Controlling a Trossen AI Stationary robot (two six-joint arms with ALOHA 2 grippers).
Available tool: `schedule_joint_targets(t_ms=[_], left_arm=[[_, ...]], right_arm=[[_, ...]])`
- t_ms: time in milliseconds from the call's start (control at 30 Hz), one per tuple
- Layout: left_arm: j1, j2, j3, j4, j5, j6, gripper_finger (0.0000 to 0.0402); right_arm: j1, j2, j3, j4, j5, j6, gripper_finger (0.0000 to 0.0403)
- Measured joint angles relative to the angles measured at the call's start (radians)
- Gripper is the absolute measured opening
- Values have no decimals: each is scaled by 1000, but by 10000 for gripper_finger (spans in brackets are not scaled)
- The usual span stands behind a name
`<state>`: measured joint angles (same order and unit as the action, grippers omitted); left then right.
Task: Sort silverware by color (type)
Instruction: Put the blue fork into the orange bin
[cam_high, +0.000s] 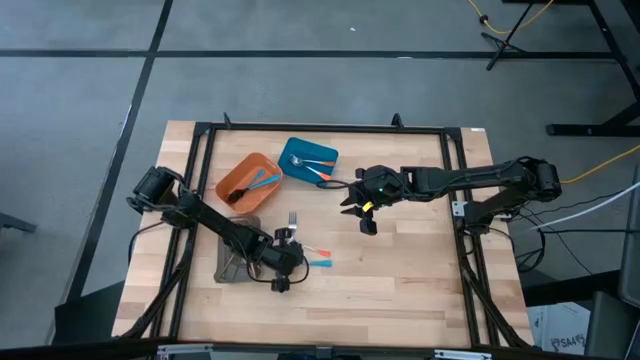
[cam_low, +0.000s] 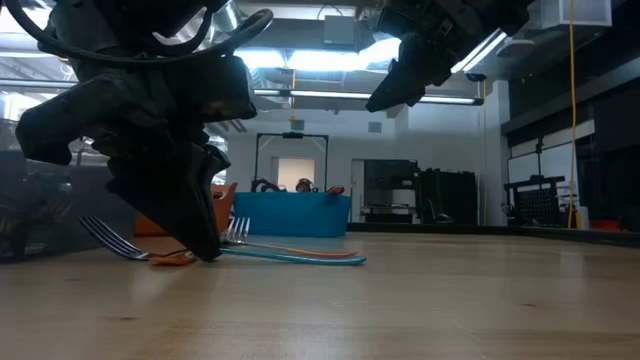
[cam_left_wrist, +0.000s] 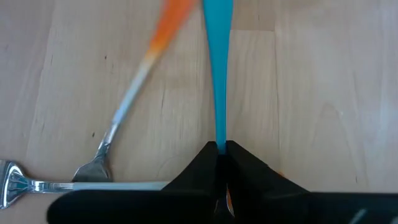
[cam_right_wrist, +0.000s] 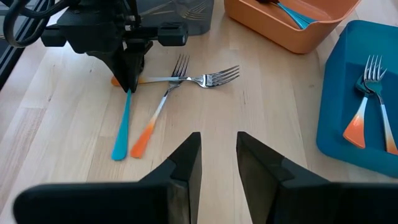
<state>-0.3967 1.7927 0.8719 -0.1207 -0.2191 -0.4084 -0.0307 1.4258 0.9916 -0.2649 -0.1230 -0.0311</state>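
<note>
A blue-handled piece of silverware (cam_right_wrist: 121, 127) lies on the wooden table with my left gripper (cam_right_wrist: 129, 87) shut on it; its head is hidden under the gripper. Beside it lie an orange-handled fork (cam_right_wrist: 155, 115) and an all-metal fork (cam_right_wrist: 205, 79), the two crossing. The orange tray (cam_high: 248, 180) holds blue-handled pieces. The blue tray (cam_high: 310, 163) holds orange-handled forks (cam_right_wrist: 367, 112). My right gripper (cam_right_wrist: 217, 155) hangs open above the table's middle, nothing between its fingers. My left gripper pinches the blue handle's narrow end (cam_left_wrist: 220, 142) between its two fingers, which meet around it. The fingers come slanting down from above, from the table's left side. The handle runs straight out ahead of them, and its wide free end (cam_right_wrist: 118, 152) lies on the table.
A grey tray (cam_high: 235, 262) sits under my left arm near the table's left edge. A bit of something orange (cam_right_wrist: 115, 81) shows under my left gripper. Bare wood lies along the near edge and at the right of the table.
</note>
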Motion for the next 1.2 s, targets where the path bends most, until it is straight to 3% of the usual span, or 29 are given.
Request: schedule_joint_targets(t_ms=[333,500,767,1033,1200], left_arm=[[1,-12,-1,5,2,-1,9],[12,-76,16,10,1,0,9],[91,-272,16,-56,1,-2,9],[238,-525,16,-293,-13,-1,9],[341,-668,16,-450,-109,24,9]], right_arm=[[0,0,0,0,0,0,92],[0,0,0,0,0,0,92],[0,0,0,0,0,0,92],[0,0,0,0,0,0,92],[0,0,0,0,0,0,92]])
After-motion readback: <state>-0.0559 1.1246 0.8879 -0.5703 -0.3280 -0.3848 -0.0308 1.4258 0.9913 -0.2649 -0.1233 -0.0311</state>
